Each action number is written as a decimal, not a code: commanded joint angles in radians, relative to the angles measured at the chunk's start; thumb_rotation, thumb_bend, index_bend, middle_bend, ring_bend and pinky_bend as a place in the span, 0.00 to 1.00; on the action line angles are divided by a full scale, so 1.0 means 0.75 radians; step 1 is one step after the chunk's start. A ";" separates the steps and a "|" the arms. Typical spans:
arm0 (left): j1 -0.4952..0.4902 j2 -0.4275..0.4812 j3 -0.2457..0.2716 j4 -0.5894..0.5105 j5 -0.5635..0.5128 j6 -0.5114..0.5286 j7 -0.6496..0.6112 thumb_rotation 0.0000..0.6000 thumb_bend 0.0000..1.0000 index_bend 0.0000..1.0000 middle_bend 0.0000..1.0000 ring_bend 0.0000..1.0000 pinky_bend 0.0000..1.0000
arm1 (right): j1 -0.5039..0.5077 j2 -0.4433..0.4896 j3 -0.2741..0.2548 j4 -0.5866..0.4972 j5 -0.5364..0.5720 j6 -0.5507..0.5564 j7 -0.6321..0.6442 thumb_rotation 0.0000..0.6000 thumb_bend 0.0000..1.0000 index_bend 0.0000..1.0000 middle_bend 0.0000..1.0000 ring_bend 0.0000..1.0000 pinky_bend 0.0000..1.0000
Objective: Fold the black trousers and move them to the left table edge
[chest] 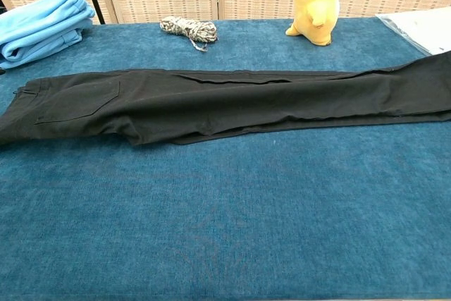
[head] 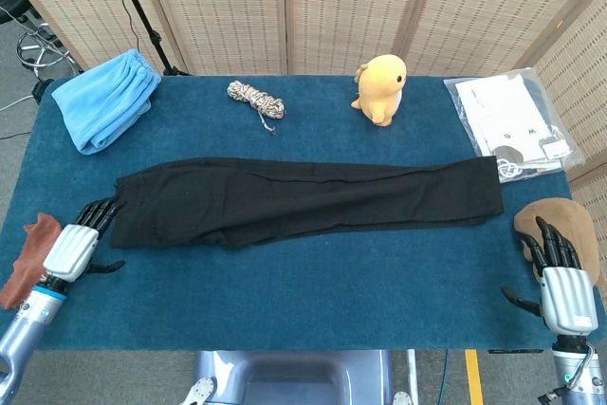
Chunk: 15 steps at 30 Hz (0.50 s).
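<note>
Black trousers (head: 313,198) lie flat, one leg folded over the other. My left hand (head: 74,246) and right hand (head: 558,277) are both loosely spread, holding nothing, at the table (head: 313,291) corners.

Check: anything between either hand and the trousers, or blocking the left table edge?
A reddish-brown cloth lies at the left table edge. Left hand sits at the black trousers waist end; right hand has bare table between. Blue cloth lies far back-left.

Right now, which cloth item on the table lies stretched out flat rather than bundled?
The black trousers, laid lengthwise across the table's middle; the blue cloth sits folded at the far left corner.
</note>
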 commanded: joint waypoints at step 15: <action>-0.033 -0.128 -0.038 0.161 -0.043 -0.071 0.014 1.00 0.00 0.13 0.11 0.11 0.22 | -0.012 0.013 0.025 -0.019 0.004 -0.023 0.044 1.00 0.00 0.13 0.02 0.00 0.10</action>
